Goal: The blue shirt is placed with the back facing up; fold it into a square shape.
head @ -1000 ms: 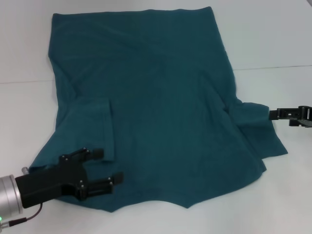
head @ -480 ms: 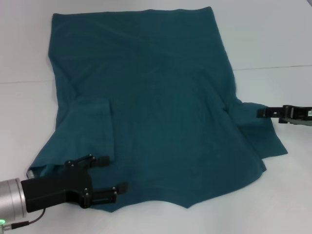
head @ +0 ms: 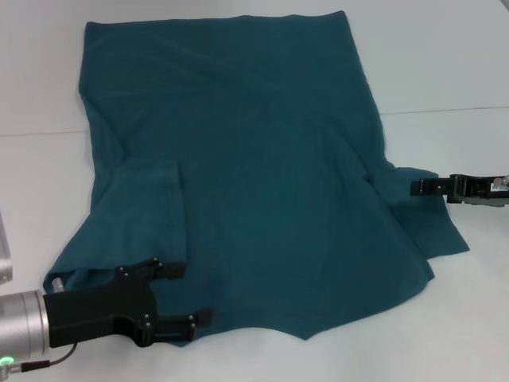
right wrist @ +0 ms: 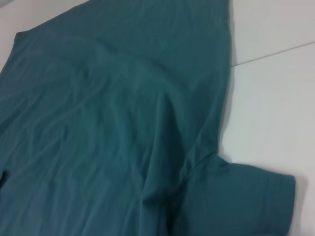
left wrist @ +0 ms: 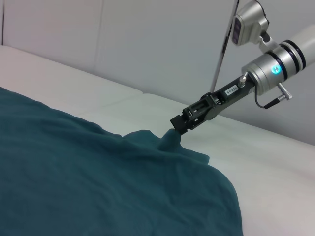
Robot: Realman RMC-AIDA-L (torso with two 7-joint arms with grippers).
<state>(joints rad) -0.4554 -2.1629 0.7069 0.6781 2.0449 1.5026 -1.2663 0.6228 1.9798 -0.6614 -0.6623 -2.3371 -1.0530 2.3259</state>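
Observation:
The blue shirt [head: 254, 159] lies spread on the white table, plain side up, with its left sleeve [head: 151, 207] folded in over the body. My left gripper [head: 187, 293] is open at the shirt's near left corner, its two fingers lying over the cloth at the edge. At the right sleeve [head: 409, 203] my right gripper [head: 415, 187] reaches in from the right. In the left wrist view that right gripper [left wrist: 178, 124] is open at the sleeve's tip, and the cloth [left wrist: 74, 172] rises to a small peak there. The right wrist view shows the shirt [right wrist: 123, 123] and its sleeve.
The white table [head: 445, 64] has a seam line running across it behind the right arm. A pale wall [left wrist: 147, 39] stands beyond the table. A metal bracket [head: 4, 255] shows at the left edge.
My left gripper has drawn back toward the near edge and slightly right, still open. My right gripper has moved left onto the right sleeve.

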